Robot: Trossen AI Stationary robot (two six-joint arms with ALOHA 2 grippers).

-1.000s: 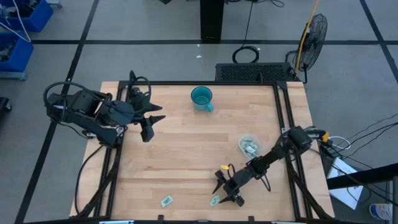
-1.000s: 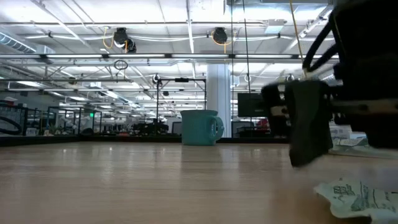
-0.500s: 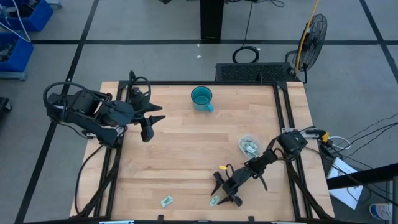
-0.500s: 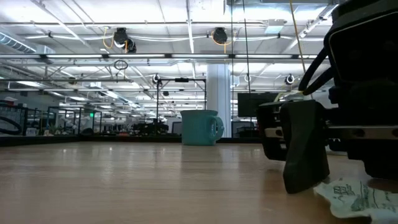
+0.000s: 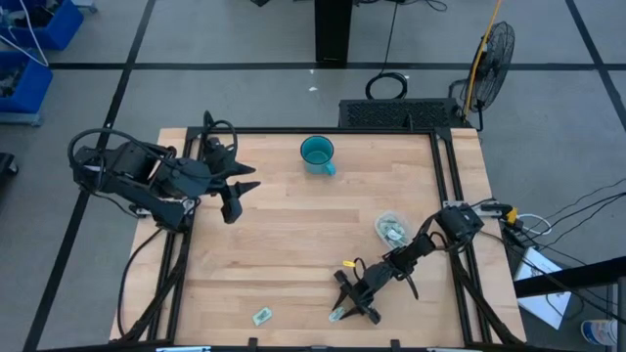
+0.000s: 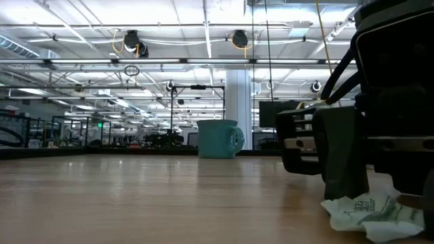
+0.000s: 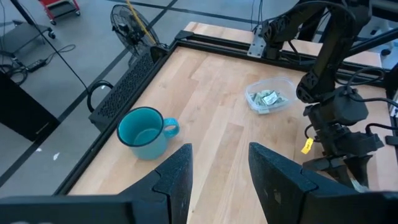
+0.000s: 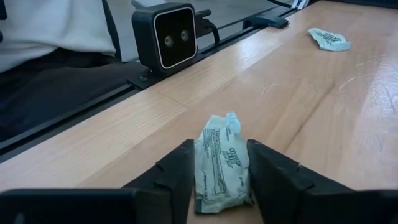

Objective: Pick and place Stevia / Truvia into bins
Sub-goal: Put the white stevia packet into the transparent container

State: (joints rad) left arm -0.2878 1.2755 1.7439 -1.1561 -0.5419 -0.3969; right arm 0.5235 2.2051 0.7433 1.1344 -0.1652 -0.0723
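My right gripper [image 5: 349, 303] is down at the table's near edge, closing on a pale green Stevia sachet [image 8: 222, 163] that shows crumpled in the low view [image 6: 366, 213]. A second sachet [image 5: 261, 316] lies flat near the near edge, to the left [image 8: 329, 38]. The clear tub [image 5: 392, 231] sits toward the right side with several sachets in it [image 7: 268, 97]. My left gripper [image 5: 235, 196] hangs open above the table's far left part, touching nothing. My right gripper has the sachet's two long edges [image 8: 205, 168] pinched between its two fingers, which come slanting down from the right and far side. The fingers lie along the sachet. It is buckled upward between them, and its underside rests on the table.
A teal mug [image 5: 317, 154] stands near the far edge at the middle [image 6: 219, 139]. The low camera's black housing [image 8: 173, 35] sits on the near rail just beyond the held sachet. Bare wood lies between the mug, the tub and the left arm.
My right gripper has sunk toward the table over the sachet, and its fingers have come in against it. The sachet, which lay flat, now stands bunched up between them.
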